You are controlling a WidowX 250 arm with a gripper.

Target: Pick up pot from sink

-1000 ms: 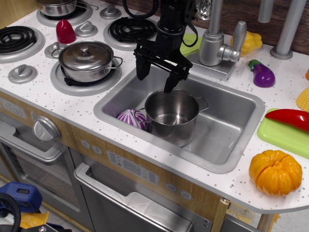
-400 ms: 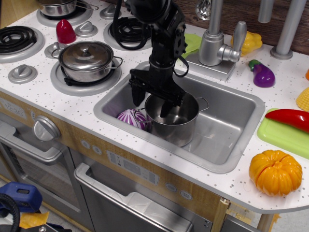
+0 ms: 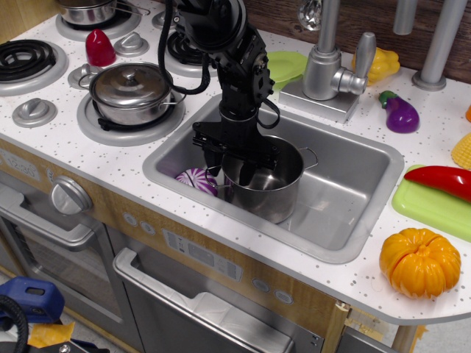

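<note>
your gripper (image 3: 229, 163) is low in the sink (image 3: 353, 158), near the middle of the frame. its fingers straddle the left rim of the pot (image 3: 266, 184): one finger is inside the pot, the other is outside, between the pot and the purple cabbage (image 3: 196, 180). the jaws look spread, not yet pressed on the wall, so the hand grasps nothing for now.

the pot stands in the left half of the sink, just right of the cabbage and touching it or nearly so.

what could go wrong from here, in my judgement:
- the steel wall is thin and smooth. if you close with only the finger tips on the rim, the pot can slip or swing when you lift.
- the grip is at one side, so the weight hangs off centre and the pot may tilt toward the right.
- the outer finger is very near the cabbage. it can push the cabbage or catch it against the pot.

the pot is upright, its mouth points up. it is round, so it has no strong long axis, but its two visible handles point to the left and right of the frame.
</note>
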